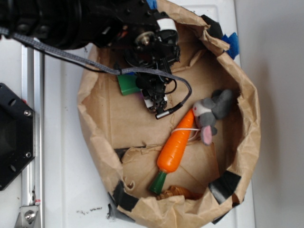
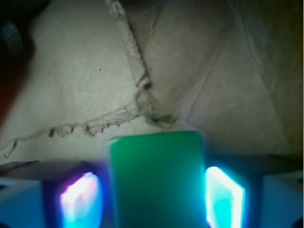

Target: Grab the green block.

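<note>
The green block [image 1: 127, 84] lies flat on the paper floor of the brown paper bag [image 1: 90, 118], near the bag's upper-left rim in the exterior view. Only one end of it shows there, the rest being covered by the black arm and gripper [image 1: 153, 95] above it, so its long axis cannot be read from that view. In the wrist view the green block [image 2: 156, 178] runs lengthwise up the picture, its far short end pointing toward a torn seam in the paper. It is plain bright green, smooth, with rounded corners.

The gripper [image 2: 153, 197] straddles the block: one glowing fingertip [image 2: 78, 199] sits on the left side with a dark gap before the block, and the other stands just beside the block's right edge. The jaws are spread, not yet pinching.

Further right in the bag, well apart from the block, an orange carrot toy [image 1: 176, 142] lies slanted, its dark green stem toward the bag's lower rim. A grey plush animal [image 1: 213, 111] rests just beside the carrot's tip. A grey braided cable [image 1: 71, 59] crosses the bag's left rim.
</note>
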You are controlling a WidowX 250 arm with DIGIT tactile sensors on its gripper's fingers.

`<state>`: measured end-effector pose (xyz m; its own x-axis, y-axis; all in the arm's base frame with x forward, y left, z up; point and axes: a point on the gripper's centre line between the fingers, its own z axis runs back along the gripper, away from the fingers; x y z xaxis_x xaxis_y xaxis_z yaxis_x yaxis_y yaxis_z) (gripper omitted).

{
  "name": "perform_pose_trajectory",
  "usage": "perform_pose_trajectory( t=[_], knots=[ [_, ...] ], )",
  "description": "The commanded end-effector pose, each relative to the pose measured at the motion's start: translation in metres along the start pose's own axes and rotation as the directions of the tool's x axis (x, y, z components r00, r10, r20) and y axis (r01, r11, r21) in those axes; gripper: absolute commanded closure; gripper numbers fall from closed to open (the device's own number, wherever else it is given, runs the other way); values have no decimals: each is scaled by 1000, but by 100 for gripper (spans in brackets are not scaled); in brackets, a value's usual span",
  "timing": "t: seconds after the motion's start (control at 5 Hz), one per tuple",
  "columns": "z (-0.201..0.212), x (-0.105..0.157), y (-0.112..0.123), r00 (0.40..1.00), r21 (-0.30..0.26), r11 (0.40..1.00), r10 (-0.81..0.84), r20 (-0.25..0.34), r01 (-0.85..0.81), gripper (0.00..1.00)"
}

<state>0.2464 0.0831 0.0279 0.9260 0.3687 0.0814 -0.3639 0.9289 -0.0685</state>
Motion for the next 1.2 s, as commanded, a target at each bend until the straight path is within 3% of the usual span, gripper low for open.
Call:
perform_pose_trajectory(
  t=[0.0, 0.2, 0.6, 0.8, 1.0],
  knots=[
    [16, -3, 0, 999, 1, 999, -44, 13, 44, 100],
    [30, 0, -2, 995, 11, 996, -94, 35, 93, 100],
    [111, 23, -48, 918, -53, 917, -396, 10, 396, 100],
    [128, 18, -76, 837, -43, 838, -546, -35, 545, 100],
    [135, 0, -90, 779, 46, 778, -626, -20, 626, 100]
  ],
)
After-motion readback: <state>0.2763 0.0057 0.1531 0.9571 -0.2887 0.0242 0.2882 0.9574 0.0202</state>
